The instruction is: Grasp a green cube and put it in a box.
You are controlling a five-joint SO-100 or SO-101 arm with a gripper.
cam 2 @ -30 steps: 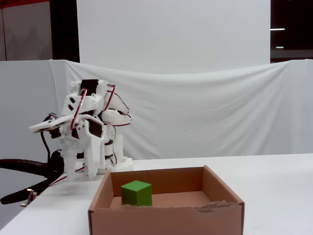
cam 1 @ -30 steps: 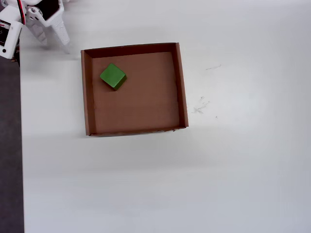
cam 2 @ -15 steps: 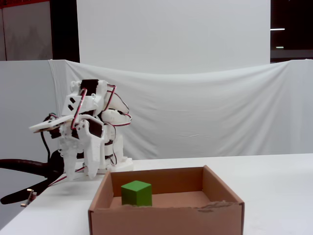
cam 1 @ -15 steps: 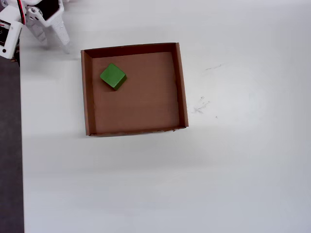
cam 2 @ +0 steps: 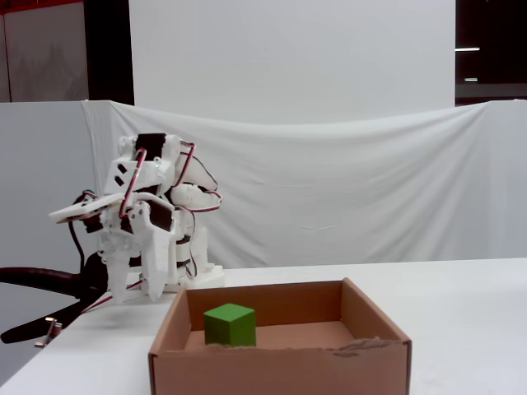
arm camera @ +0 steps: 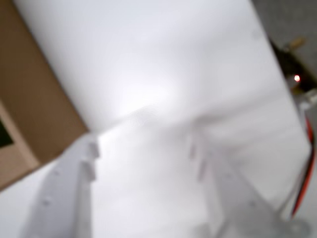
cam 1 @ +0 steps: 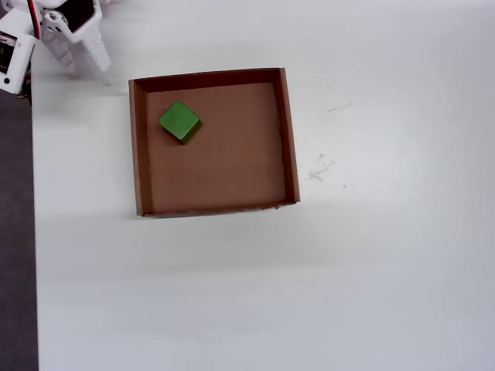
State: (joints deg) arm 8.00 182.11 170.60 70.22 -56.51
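The green cube (cam 1: 180, 121) lies inside the box (cam 1: 289, 139), near its upper left corner in the overhead view, clear of the walls. From the fixed view the cube (cam 2: 230, 323) stands on the floor of the box (cam 2: 280, 370) towards the left. My gripper (cam 1: 83, 66) hovers over bare table beyond the box's upper left corner, folded back near the arm's base, open and holding nothing. The fixed view shows the gripper (cam 2: 134, 295) pointing down behind the box. In the blurred wrist view the gripper (arm camera: 143, 148) frames white table, with the box's wall (arm camera: 29, 109) at left.
The table's left edge (cam 1: 32, 232) runs down the overhead view, with dark floor beyond. A black hose (cam 2: 33, 276) and red wires trail beside the arm's base. Faint scratch marks (cam 1: 317, 170) lie right of the box. A white cloth backdrop (cam 2: 346, 181) hangs behind.
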